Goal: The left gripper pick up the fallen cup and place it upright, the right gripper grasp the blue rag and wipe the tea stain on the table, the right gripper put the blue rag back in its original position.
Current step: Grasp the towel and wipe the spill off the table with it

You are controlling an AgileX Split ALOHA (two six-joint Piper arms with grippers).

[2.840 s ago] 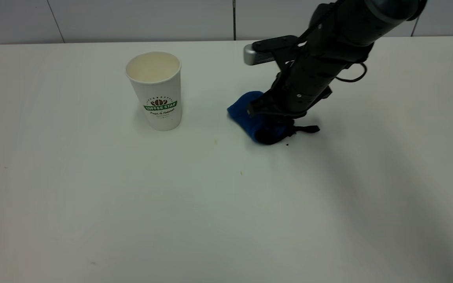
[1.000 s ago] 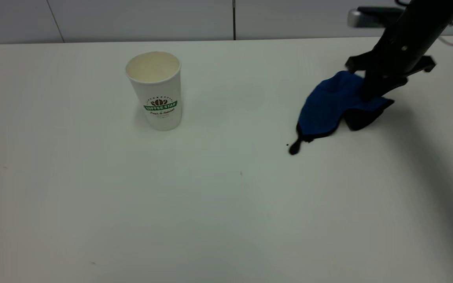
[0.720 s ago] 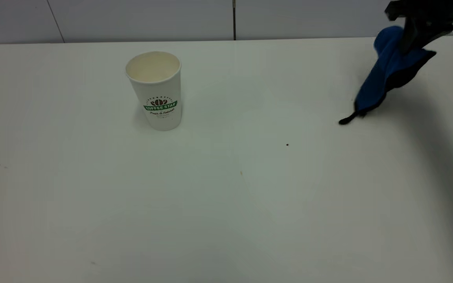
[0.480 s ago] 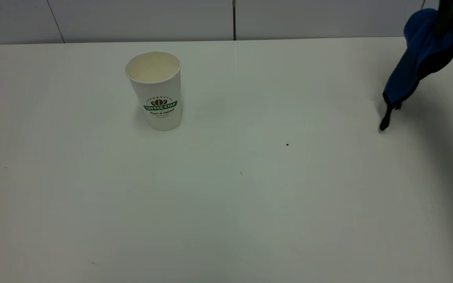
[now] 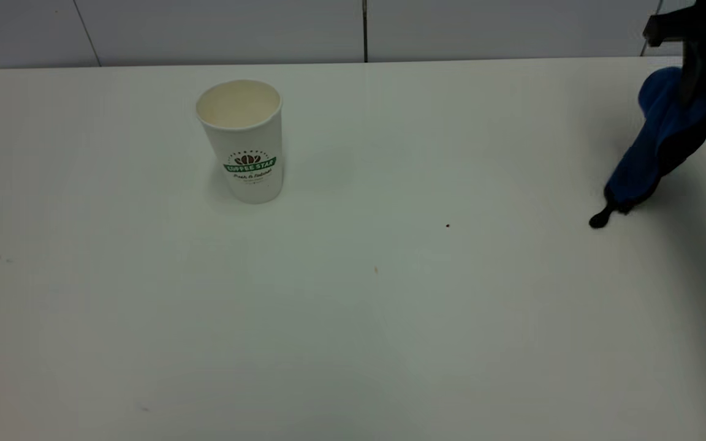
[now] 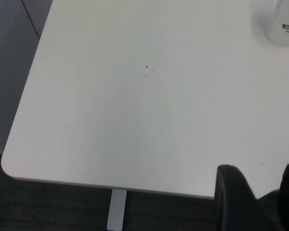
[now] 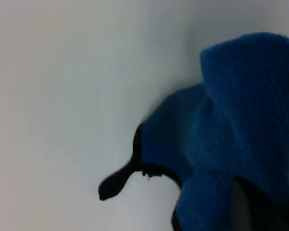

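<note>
We find the right gripper (image 5: pixel 693 92) at the far right of the table (image 5: pixel 353 318), its fingers clamped on the upper fold of the blue rag (image 5: pixel 656 147), which hangs below it with its black loop (image 5: pixel 600 219) at or just above the tabletop. The cup (image 5: pixel 244 141) stands upright well apart to the left. The left gripper (image 6: pixel 257 202) sits off the table's near corner, fingers apart and holding nothing

Soft even light; shadow darkens right side.
</note>
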